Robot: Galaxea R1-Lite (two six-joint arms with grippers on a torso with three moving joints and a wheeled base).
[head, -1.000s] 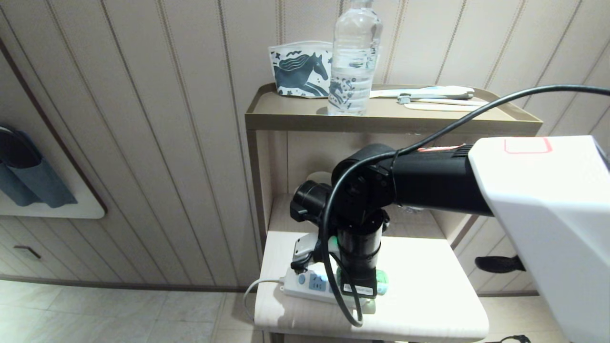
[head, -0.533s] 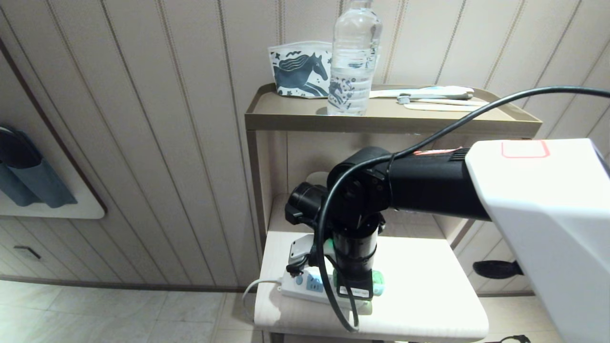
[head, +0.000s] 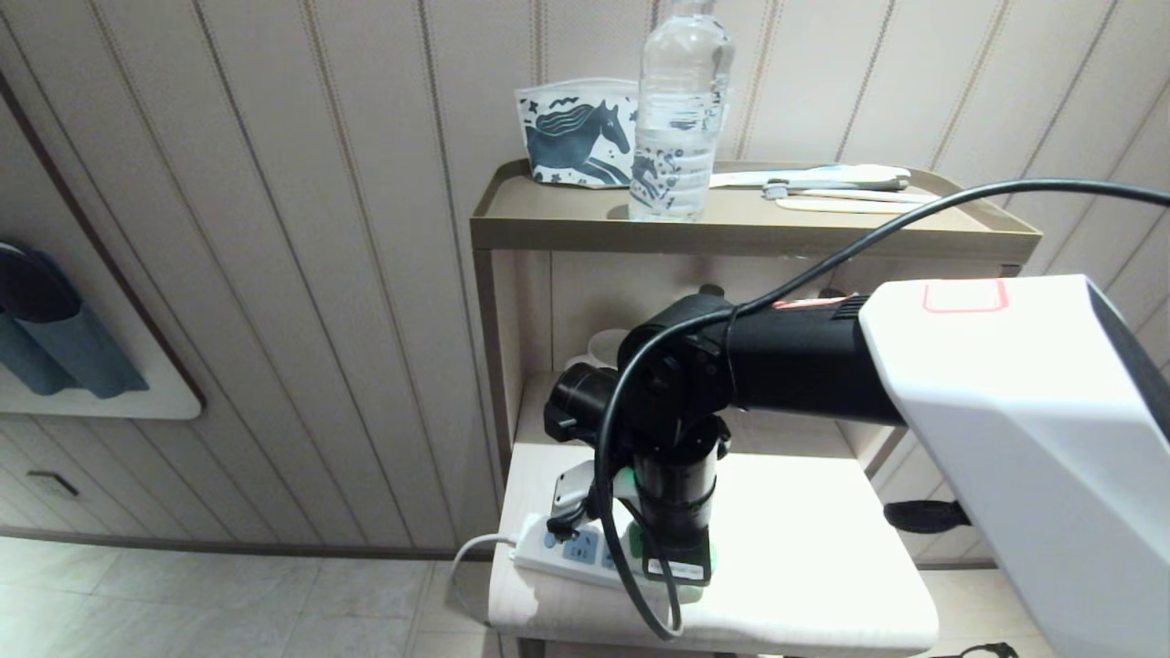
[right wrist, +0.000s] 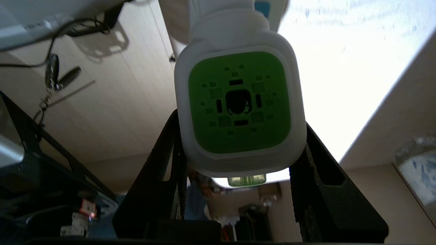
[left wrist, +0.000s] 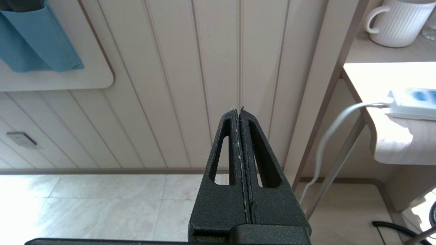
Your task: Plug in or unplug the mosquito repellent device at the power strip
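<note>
The mosquito repellent device (right wrist: 238,102) fills the right wrist view, its white head with the green square face between my right gripper's (right wrist: 240,136) black fingers, which press on both sides. In the head view the right wrist points down over the power strip (head: 562,553) on the low white table (head: 823,548) and hides most of the device (head: 634,541); only green bits show. The device's far end meets the strip; the plug pins are hidden. My left gripper (left wrist: 238,110) hangs shut and empty beside the table, near the wall.
The strip's white cord (left wrist: 327,143) drops off the table's left edge. A white mug (left wrist: 395,22) stands on the shelf behind the table. On the top shelf (head: 731,233) are a water bottle (head: 676,110), a horse-print pouch (head: 576,132) and flat utensils.
My right arm has shifted left and slightly toward the table's front, and the power strip has slid left with it. The left arm has not moved.
</note>
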